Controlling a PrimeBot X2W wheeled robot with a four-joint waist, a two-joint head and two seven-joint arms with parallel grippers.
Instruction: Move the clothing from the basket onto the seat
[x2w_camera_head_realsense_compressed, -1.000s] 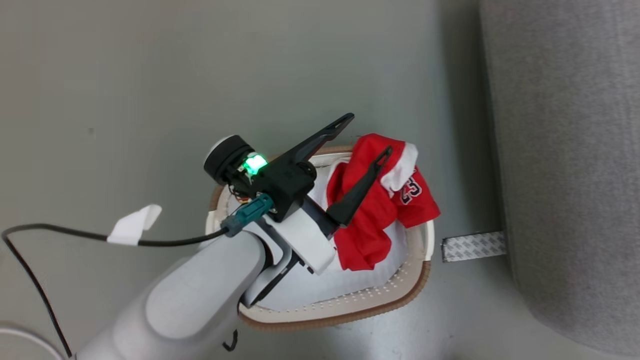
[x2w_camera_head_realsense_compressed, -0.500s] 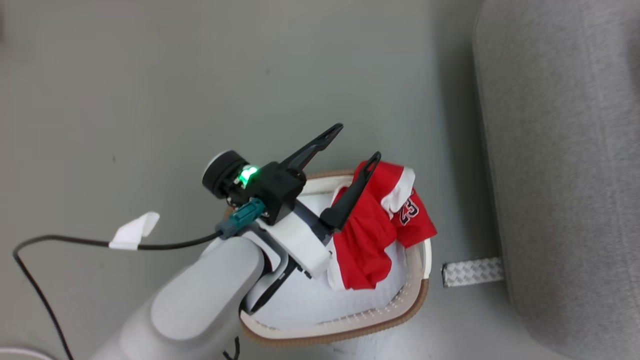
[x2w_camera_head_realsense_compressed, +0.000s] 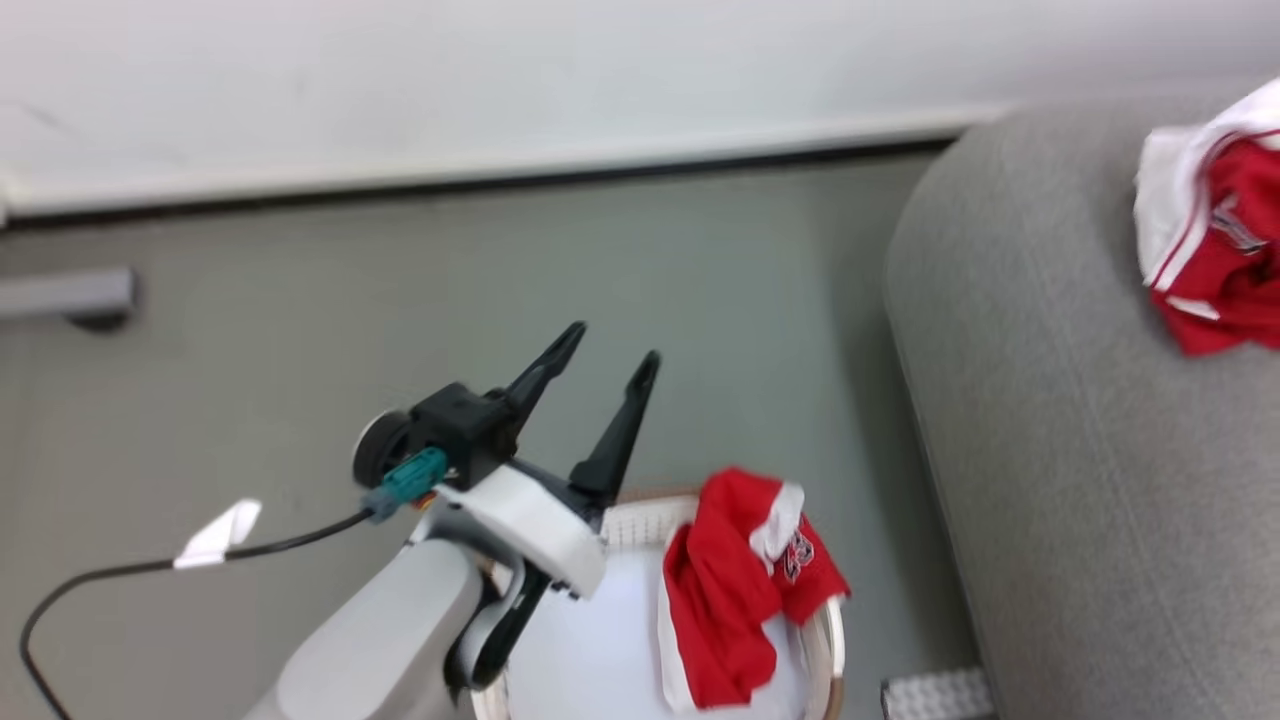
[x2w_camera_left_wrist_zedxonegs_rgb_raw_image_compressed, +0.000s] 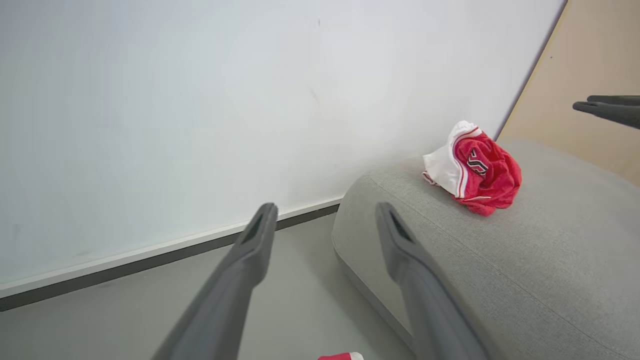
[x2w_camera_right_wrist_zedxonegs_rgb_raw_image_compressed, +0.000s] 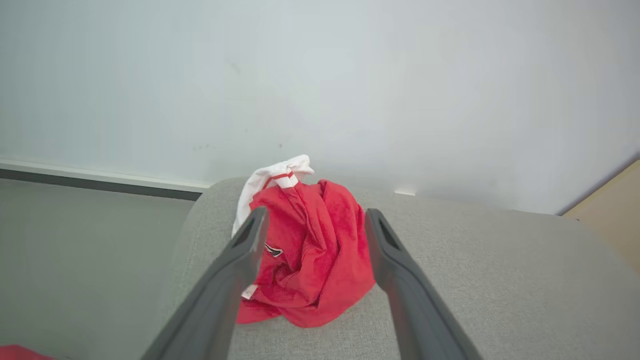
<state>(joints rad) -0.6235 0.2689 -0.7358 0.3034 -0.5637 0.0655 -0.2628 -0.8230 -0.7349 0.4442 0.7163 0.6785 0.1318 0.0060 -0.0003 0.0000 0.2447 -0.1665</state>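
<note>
**Head view: clothing split between basket and seat, both grippers open**

One bundle of the clothing (x2w_camera_head_realsense_compressed: 1215, 235), red with white fabric and striped trim, lay crumpled on the seat (x2w_camera_head_realsense_compressed: 1080, 450) near its far edge by the wall (x2w_camera_head_realsense_compressed: 600, 70). The left wrist view showed the same bundle (x2w_camera_left_wrist_zedxonegs_rgb_raw_image_compressed: 475, 167) resting on the seat top (x2w_camera_left_wrist_zedxonegs_rgb_raw_image_compressed: 525, 260), with nothing touching it. In the right wrist view it (x2w_camera_right_wrist_zedxonegs_rgb_raw_image_compressed: 305, 255) sat on the grey upholstery (x2w_camera_right_wrist_zedxonegs_rgb_raw_image_compressed: 475, 280).

A second red garment (x2w_camera_head_realsense_compressed: 735, 600), with a dark number partly legible, hung over the far rim of the basket (x2w_camera_head_realsense_compressed: 640, 520) and down into it. White fabric (x2w_camera_head_realsense_compressed: 590, 665) lay in the basket beneath. The basket stood on the grey floor (x2w_camera_head_realsense_compressed: 250, 350), just beside the seat.

The right gripper (x2w_camera_right_wrist_zedxonegs_rgb_raw_image_compressed: 316, 213) was open, its fingers spread wide and empty, the bundle on the seat seen between them. Contact between the fingers and the cloth could not be confirmed.

The left gripper (x2w_camera_head_realsense_compressed: 614, 343) was open too and held nothing. It was raised over the basket's far-left rim, fingers pointing toward the wall. A black cable (x2w_camera_head_realsense_compressed: 290, 540) with a white tag (x2w_camera_head_realsense_compressed: 215, 533) trailed from its wrist.

A patterned strip (x2w_camera_head_realsense_compressed: 935, 693) lay on the floor between basket and seat.
</note>
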